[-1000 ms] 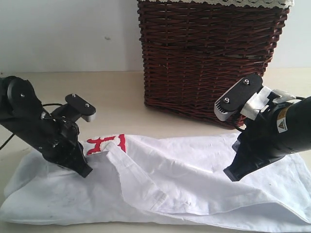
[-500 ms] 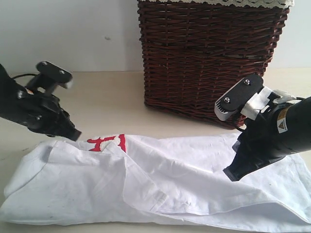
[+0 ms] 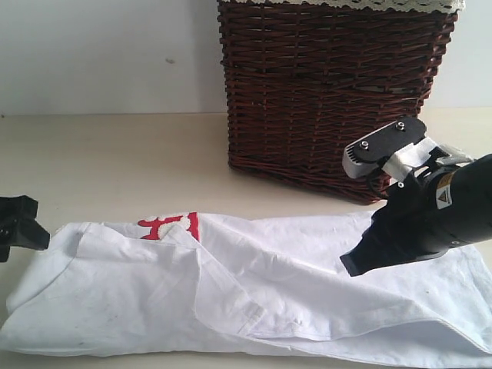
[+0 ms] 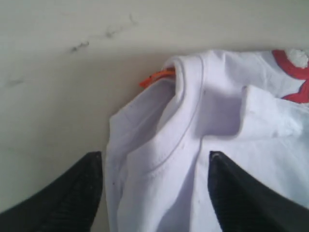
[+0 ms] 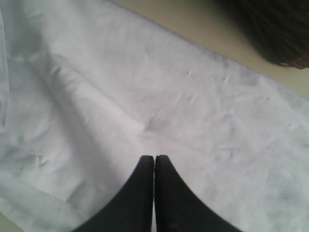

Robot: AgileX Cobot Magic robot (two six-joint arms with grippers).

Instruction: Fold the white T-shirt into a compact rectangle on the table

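The white T-shirt (image 3: 254, 292) lay in a long, crumpled band across the near part of the table (image 3: 138, 154), in front of a dark wicker basket (image 3: 330, 92) w/ a lace-trimmed liner (image 3: 369, 4) at its rim. Red-outlined lettering (image 3: 173, 225) showed near the shirt's left end, partly under a folded flap.

The left gripper (image 4: 154, 159) sat at the far left edge of the ext. view, just beside the shirt's left end. Its jaws stood wide apart w/ nothing between them. The left wrist cam looked down on the collar (image 4: 190, 96) and the orange neck tag (image 4: 157, 77), which stuck out over bare table.

The right gripper (image 5: 154, 157) hung over the shirt's right half w/ its fingers pressed together and no cloth seen pinched. The tips didn't touch the fabric; they were well above it.
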